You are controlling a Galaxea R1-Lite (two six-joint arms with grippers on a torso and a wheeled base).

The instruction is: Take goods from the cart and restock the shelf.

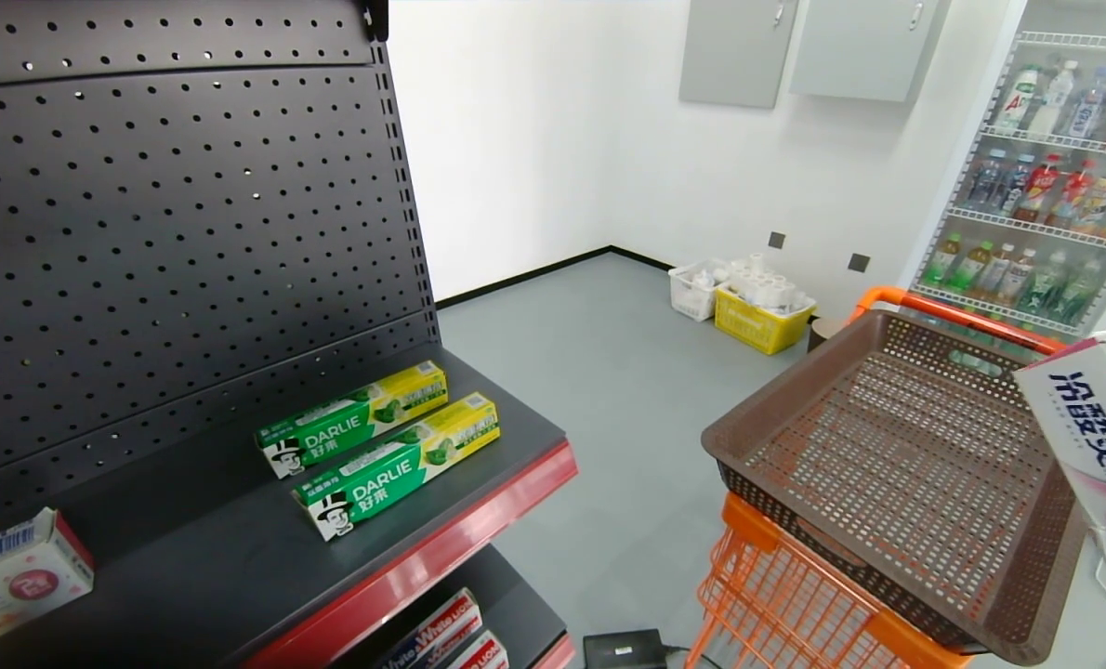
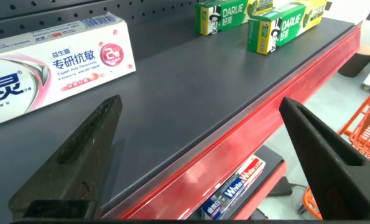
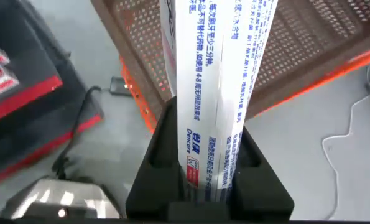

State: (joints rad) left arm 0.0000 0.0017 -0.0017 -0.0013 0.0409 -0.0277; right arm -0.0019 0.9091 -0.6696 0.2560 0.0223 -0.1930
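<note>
2 green toothpaste packs are lying on the dark shelf (image 1: pixel 190 557), side by side and angled the same way. The far green box (image 1: pixel 353 418) is closer to the pegboard back (image 1: pixel 172 214), and the near green box (image 1: pixel 397 465) is closer to the red front lip (image 1: pixel 441 550). They're just beside each other; can't tell if they actually touch. At the left end of the same shelf there's 1 pink-and-white toothpaste box (image 1: pixel 19 576), well apart from the green ones.

The left gripper (image 2: pixel 200 106) hangs at the near edge of the shelf, near that pink-and-white box, with its jaws spread wide and nothing between them.

The right gripper (image 3: pixel 209 168) is clenched on a white toothpaste box (image 3: pixel 212 74), pinching it by 1 end so the rest of the long box sticks out past the fingers. In the head view that box is at the far right, by the right rim of the brown basket (image 1: pixel 795 370), which sits on top of the orange cart (image 1: pixel 776 595).

Other stuff around:
- a lower shelf level with a couple more boxes (image 1: pixel 437 632)
- a black box (image 1: pixel 623 648) on the floor near the cart
- a yellow crate (image 1: pixel 762 321) and a white crate (image 1: pixel 697 288) by the far wall
- a drinks cooler (image 1: pixel 1046 186) on the far right
</note>
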